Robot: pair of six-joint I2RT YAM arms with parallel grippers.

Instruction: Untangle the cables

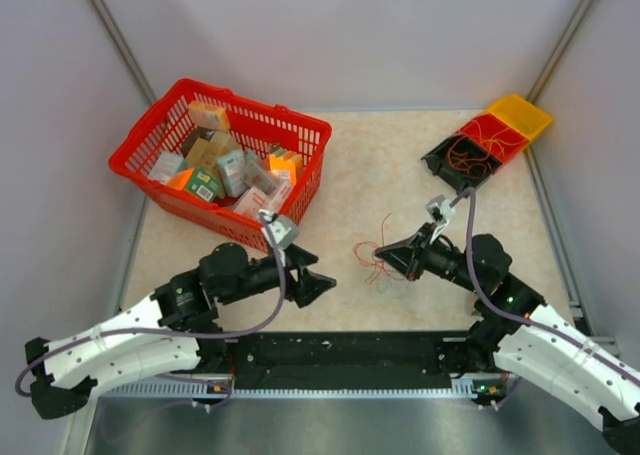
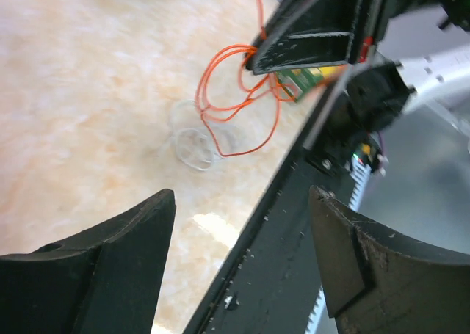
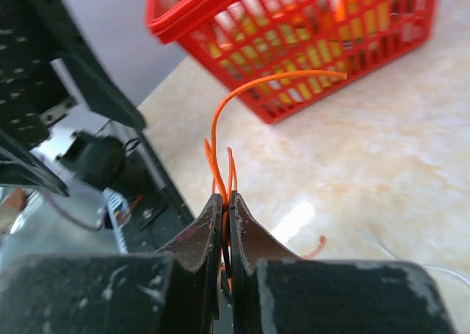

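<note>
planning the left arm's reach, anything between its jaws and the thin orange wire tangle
Nothing visible. Only bare beige tabletop lies between the open left jaws and the tangle of thin orange and whitish wires. The right jaws, shut on orange strands, sit beyond it.

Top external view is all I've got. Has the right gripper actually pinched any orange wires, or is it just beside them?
Observer: Pinched. The right wrist view shows the right gripper shut on orange wires rising from between its tips.
Operator: Is the left gripper holding anything?
Observer: No. Its wrist view shows it open, nothing between its jaws.
Operator: Any wires I'm missing?
Observer: Whitish loops lie on the table beside the orange ones.
</note>
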